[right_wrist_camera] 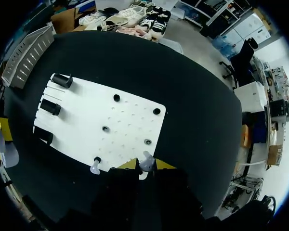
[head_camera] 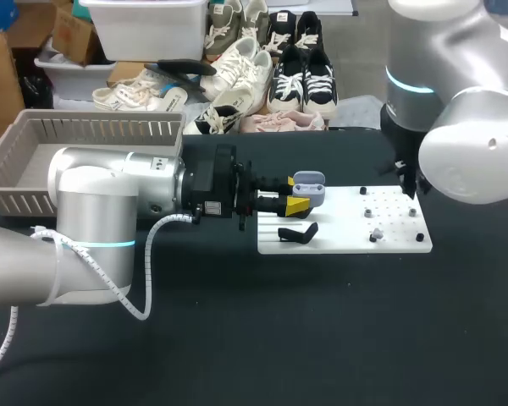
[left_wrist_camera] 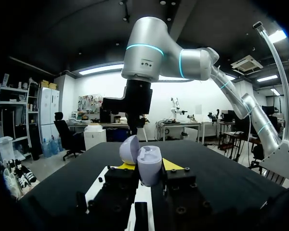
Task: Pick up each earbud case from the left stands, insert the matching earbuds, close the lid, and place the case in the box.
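Note:
My left gripper [head_camera: 295, 203] is shut on a pale lavender earbud case [head_camera: 309, 186] and holds it over the left end of the white board [head_camera: 347, 241]. In the left wrist view the case [left_wrist_camera: 150, 166] stands between the yellow fingertips [left_wrist_camera: 171, 164] with its lid [left_wrist_camera: 129, 149] swung open. My right gripper [right_wrist_camera: 146, 165] hangs over the board's [right_wrist_camera: 86, 115] right end, shut on a white earbud [right_wrist_camera: 145, 167]. A second white earbud [right_wrist_camera: 94, 166] sits on a peg on the board beside it. In the head view this gripper [head_camera: 409, 188] is mostly hidden by its arm.
Black stands [right_wrist_camera: 51, 107] line the board's left end, one of them [head_camera: 297, 233] just below the held case. Small black pegs [right_wrist_camera: 156, 111] dot its right half. A slatted grey box [head_camera: 68, 139] stands at the table's back left, partly behind my left arm.

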You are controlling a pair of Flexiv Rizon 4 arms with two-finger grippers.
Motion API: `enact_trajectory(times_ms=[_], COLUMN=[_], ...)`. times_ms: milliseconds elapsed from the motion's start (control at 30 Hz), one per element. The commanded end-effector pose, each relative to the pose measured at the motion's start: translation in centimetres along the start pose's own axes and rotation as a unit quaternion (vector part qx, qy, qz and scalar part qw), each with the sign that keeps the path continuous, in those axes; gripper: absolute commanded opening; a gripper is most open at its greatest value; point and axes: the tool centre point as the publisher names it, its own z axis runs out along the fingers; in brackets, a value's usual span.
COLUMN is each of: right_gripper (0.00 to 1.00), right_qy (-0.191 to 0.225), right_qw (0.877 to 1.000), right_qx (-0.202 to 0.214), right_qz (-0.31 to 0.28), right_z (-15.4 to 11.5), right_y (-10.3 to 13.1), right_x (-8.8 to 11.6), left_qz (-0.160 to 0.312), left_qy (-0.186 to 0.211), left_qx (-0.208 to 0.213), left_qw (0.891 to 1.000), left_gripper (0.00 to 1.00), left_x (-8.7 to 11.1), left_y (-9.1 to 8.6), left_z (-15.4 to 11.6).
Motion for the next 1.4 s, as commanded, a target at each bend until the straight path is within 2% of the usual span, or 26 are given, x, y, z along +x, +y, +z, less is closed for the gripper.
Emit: enact_trajectory(times_ms=[33,133,200,300,467,600,1167,1233,1400], right_gripper=[0.00,0.00,0.00,0.00,0.00,0.00,0.00,0.00,0.00], right_qy=[0.012,0.035,0.049,0.062,0.078,0.091,0.092,0.099,0.077], right_qw=[0.997,0.987,0.977,0.965,0.951,0.944,0.944,0.937,0.932], right_qx=[0.002,0.004,-0.015,-0.021,-0.032,-0.039,-0.040,-0.051,-0.037], right_qz=[0.076,0.154,0.208,0.255,0.298,0.315,0.316,0.332,0.353], right_z=[0.0,0.3,0.6,1.0,0.8,0.7,0.7,0.8,-2.5], right_y=[0.6,0.9,1.0,1.1,1.3,1.8,2.0,2.0,1.2], right_x=[-0.2,-0.1,0.0,0.3,0.8,1.3,1.4,1.6,1.7], left_qz=[0.000,0.000,0.000,0.000,0.000,0.000,0.000,0.000,0.000], left_qy=[0.000,0.000,0.000,0.000,0.000,0.000,0.000,0.000,0.000], left_qx=[0.001,0.001,0.001,0.001,0.001,0.001,0.001,0.001,0.001], left_qw=[1.000,1.000,1.000,1.000,1.000,1.000,1.000,1.000,1.000], left_gripper=[0.00,0.00,0.00,0.00,0.00,0.00,0.00,0.00,0.00], left_x=[0.1,0.1,0.1,0.1,0.1,0.1,0.1,0.1,0.1], left_y=[0.1,0.1,0.1,0.1,0.1,0.1,0.1,0.1,0.1], left_z=[0.0,0.0,0.0,0.0,0.0,0.0,0.0,0.0,0.0])
